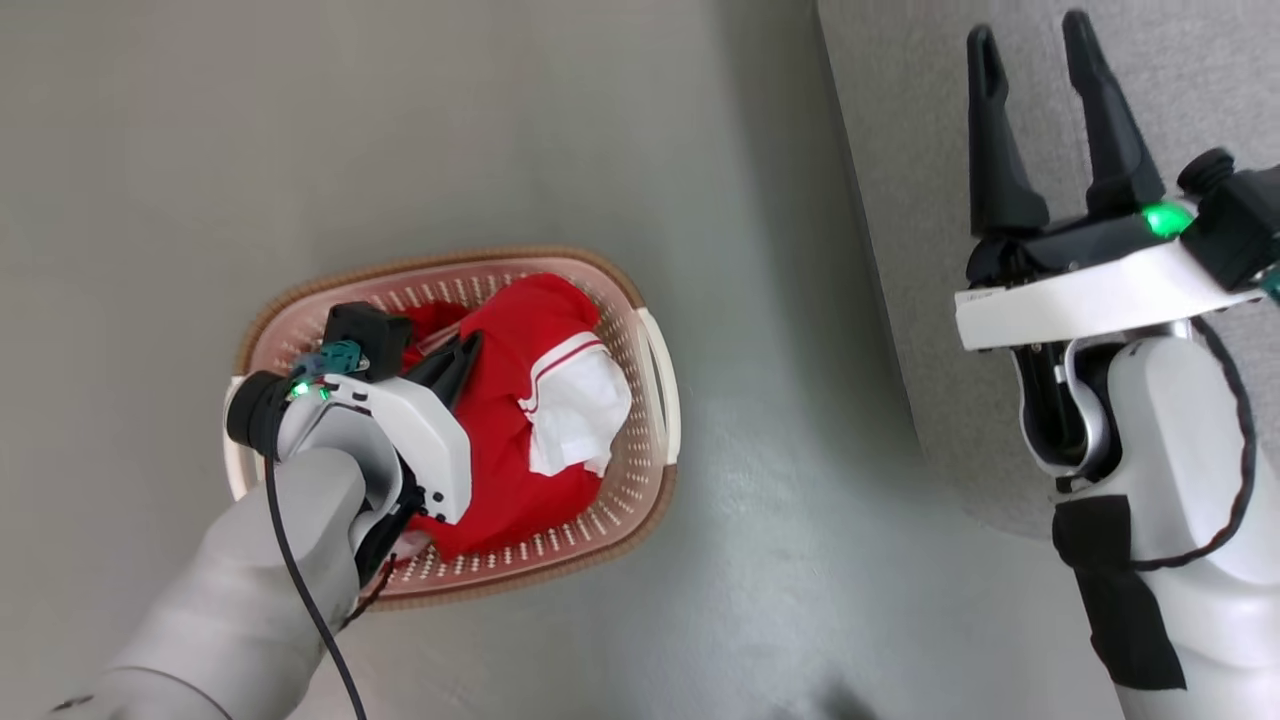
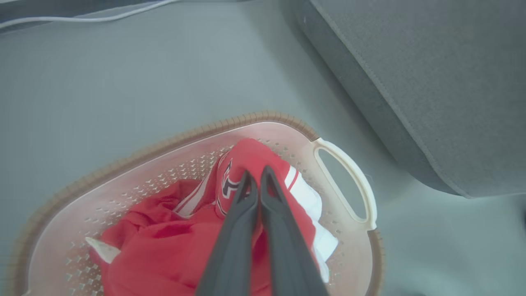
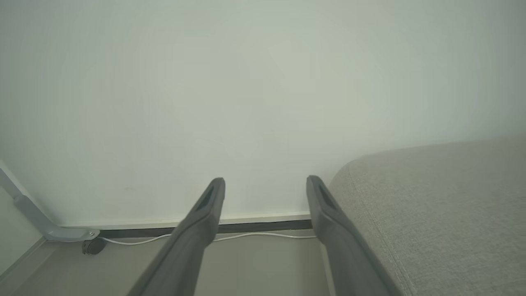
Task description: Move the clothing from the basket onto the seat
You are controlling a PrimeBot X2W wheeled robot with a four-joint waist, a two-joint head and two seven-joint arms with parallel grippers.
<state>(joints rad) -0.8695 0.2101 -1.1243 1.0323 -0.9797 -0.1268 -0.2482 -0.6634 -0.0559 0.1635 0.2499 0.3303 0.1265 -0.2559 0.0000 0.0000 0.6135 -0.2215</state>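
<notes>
Two left gripper (image 2: 257, 172) fingers (image 2: 234, 238) pinching clothing (image 2: 164, 246), lettering (image 2: 227, 185) illegible

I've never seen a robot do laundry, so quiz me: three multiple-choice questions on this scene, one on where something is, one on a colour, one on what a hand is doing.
1. Where is the clothing? A on the seat B in the basket C partly on both
2. The clothing is mostly: A blue B green C red
3. The left hand is: A shut on the clothing B wide open C holding a basket handle
Answers: 1 B: it lies within the basket's walls, apart from the seat. 2 C: red fabric, white trim. 3 A: its fingers press together in the fabric.
</notes>
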